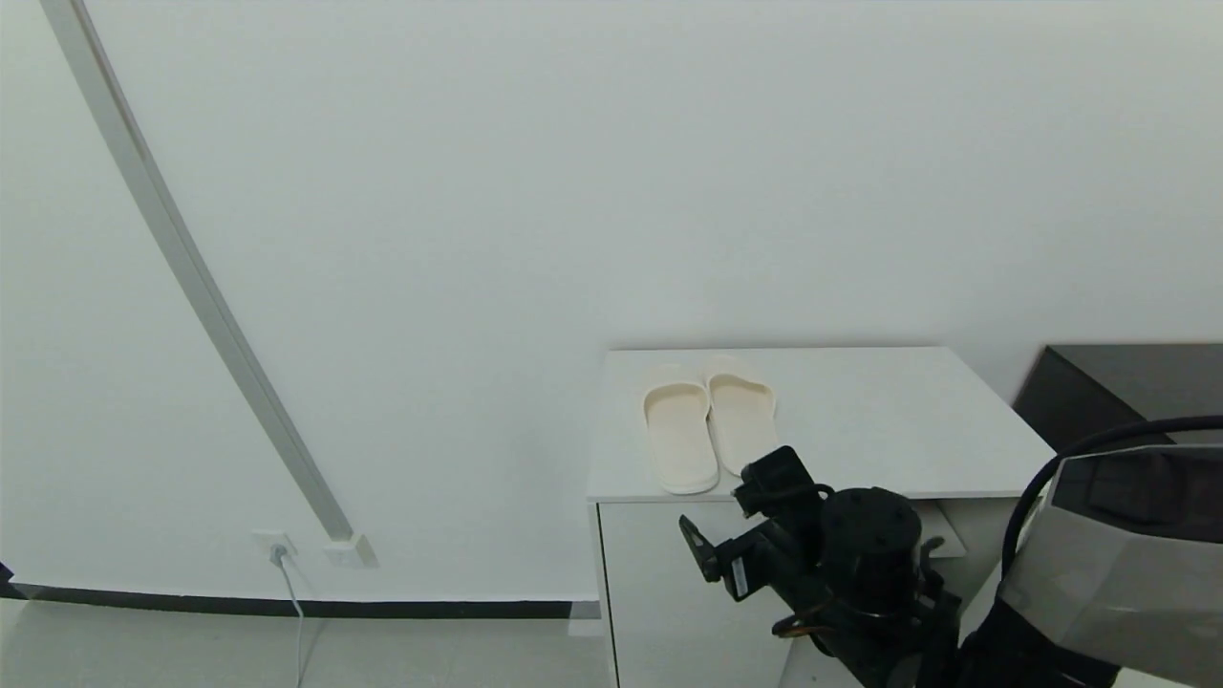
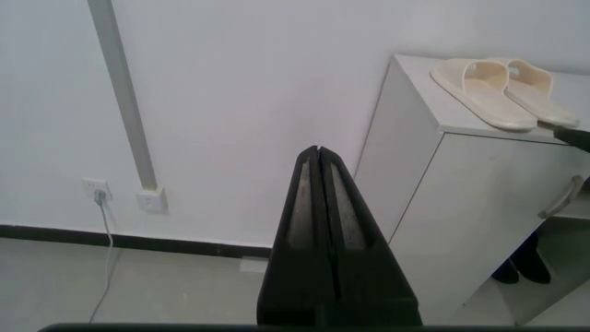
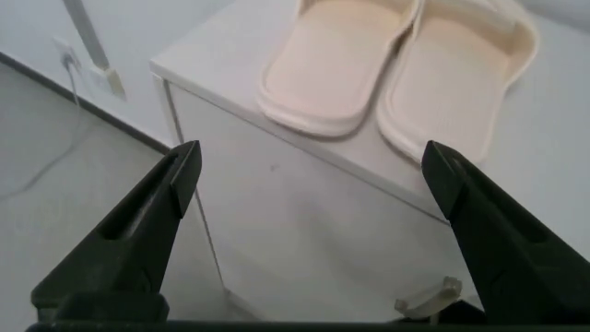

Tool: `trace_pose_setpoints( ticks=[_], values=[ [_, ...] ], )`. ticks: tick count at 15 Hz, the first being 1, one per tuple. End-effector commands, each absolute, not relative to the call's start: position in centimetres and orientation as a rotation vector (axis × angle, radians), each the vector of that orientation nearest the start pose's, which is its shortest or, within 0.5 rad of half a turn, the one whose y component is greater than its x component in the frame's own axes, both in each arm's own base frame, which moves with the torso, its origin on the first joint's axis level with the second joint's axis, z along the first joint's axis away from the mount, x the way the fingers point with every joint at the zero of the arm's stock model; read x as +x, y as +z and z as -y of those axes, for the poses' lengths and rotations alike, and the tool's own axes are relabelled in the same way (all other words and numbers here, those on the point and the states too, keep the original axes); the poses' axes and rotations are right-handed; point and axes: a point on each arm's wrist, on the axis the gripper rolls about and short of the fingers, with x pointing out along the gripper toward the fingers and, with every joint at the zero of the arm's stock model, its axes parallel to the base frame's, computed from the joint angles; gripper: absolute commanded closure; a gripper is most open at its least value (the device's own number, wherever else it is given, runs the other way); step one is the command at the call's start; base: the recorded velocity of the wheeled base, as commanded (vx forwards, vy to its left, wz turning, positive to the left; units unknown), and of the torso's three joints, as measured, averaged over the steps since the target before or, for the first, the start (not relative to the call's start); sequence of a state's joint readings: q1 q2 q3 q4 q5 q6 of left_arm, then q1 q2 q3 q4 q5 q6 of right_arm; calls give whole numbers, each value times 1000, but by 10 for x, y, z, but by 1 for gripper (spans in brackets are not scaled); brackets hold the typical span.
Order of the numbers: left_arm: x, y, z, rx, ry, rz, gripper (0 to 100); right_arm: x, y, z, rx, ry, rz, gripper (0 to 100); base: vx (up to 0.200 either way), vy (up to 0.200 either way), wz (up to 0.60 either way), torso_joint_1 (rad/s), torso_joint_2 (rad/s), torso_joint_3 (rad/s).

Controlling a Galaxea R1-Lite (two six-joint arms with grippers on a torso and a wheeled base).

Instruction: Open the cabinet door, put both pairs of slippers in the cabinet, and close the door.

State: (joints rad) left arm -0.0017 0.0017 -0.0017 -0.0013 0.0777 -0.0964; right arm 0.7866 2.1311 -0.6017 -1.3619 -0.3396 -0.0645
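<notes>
1. While the right gripper (image 1: 738, 516) hangs in front of the white cabinet (image 1: 860, 420), just below the front edge of its top, its two fingers are spread wide apart and grasp nothing.
2. On the cabinet top lies a pair of cream slippers (image 1: 680, 435), side by side and touching along their inner edges. They sit toward the cabinet's left side, heels near the front edge.
3. The right gripper is just beside the slippers' heel ends but apart from them.
4. The left gripper (image 2: 319, 161) is out to the left of the cabinet, well apart from it. Its fingers are pressed flat together with nothing between them.
5. From that side the door (image 2: 479, 212) looks partly open, with a pale handle (image 2: 562, 198) on its far edge. Low inside are dark shapes (image 2: 521, 267), too small to tell what they are.
6. Behind stands a plain white wall (image 1: 573, 172) with a grey cable duct (image 1: 191, 277) running down to an empty socket (image 1: 274, 547), with a plug in another socket to its left.
7. A dark piece of furniture (image 1: 1118, 382) stands to the right of the cabinet.
</notes>
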Motion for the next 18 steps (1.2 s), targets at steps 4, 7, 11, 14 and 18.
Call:
trace_pose_setpoints(
  ticks=[4, 7, 11, 14, 18],
  values=[
    [-23, 76, -2, -97, 77, 4, 100, 285, 150, -256, -24, 275, -200, 0, 0, 0, 0, 0, 0, 0],
    [-23, 76, -2, -97, 77, 4, 100, 294, 164, -263, 50, 158, -270, 0, 0, 0, 0, 0, 0, 0],
    [-23, 76, -2, -90, 77, 3, 100, 300, 137, -267, 34, 136, -321, 0, 0, 0, 0, 0, 0, 0],
    [-23, 76, -2, -95, 77, 4, 100, 304, 128, -272, 23, 138, -324, 0, 0, 0, 0, 0, 0, 0],
    [-23, 76, -2, -94, 75, 4, 100, 305, 121, -273, 15, 135, -335, 0, 150, 0, 0, -1, -1, -2]
  ],
)
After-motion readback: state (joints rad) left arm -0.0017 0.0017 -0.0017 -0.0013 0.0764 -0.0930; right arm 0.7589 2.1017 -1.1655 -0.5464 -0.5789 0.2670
